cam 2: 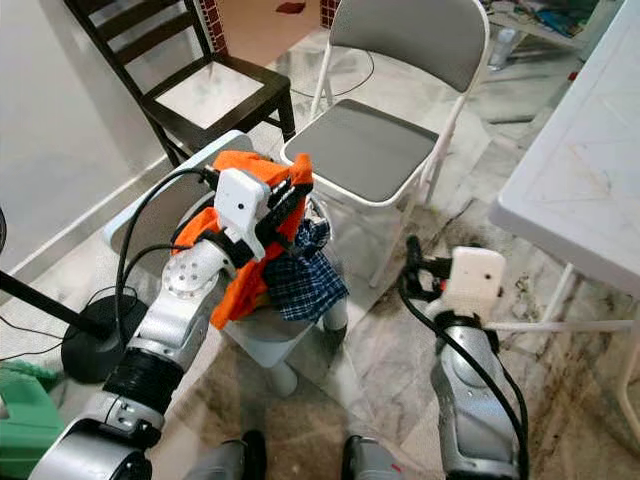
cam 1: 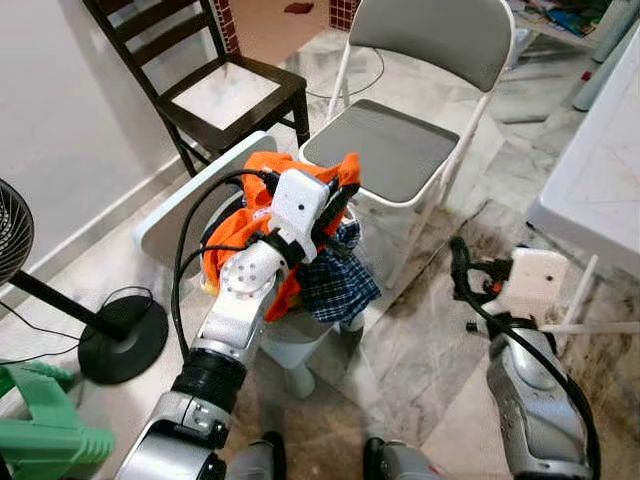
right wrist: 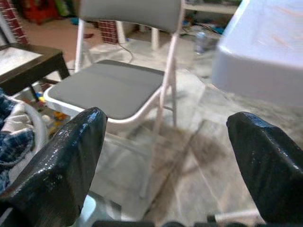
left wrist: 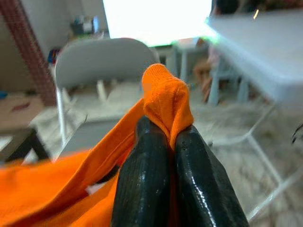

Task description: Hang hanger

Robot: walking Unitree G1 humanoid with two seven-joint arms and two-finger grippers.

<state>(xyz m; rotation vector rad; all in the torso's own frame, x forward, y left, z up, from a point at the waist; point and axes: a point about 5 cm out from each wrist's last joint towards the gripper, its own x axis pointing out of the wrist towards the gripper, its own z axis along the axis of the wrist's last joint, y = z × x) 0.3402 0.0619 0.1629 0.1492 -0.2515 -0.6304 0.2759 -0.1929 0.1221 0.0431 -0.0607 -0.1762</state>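
Observation:
My left gripper [left wrist: 171, 137] is shut on a fold of an orange garment [left wrist: 165, 99] and holds it up. The rest of the garment [cam 1: 235, 235] drapes down beneath my left gripper. Beneath it a blue plaid cloth [cam 1: 335, 280] hangs over the rim of a white stool [cam 1: 300, 345] on the floor. To the right, low over the floor, my right gripper [right wrist: 165, 142] stands open with nothing between its fingers, facing the grey folding chair [right wrist: 113, 87]. I cannot make out a hanger.
A grey folding chair [cam 1: 385, 150] stands just behind the stool and a dark wooden chair [cam 1: 225, 95] to its left. A white table [cam 1: 600, 170] is at the right. At the left are a fan base [cam 1: 125, 335], its cable, and a green plastic item [cam 1: 40, 430].

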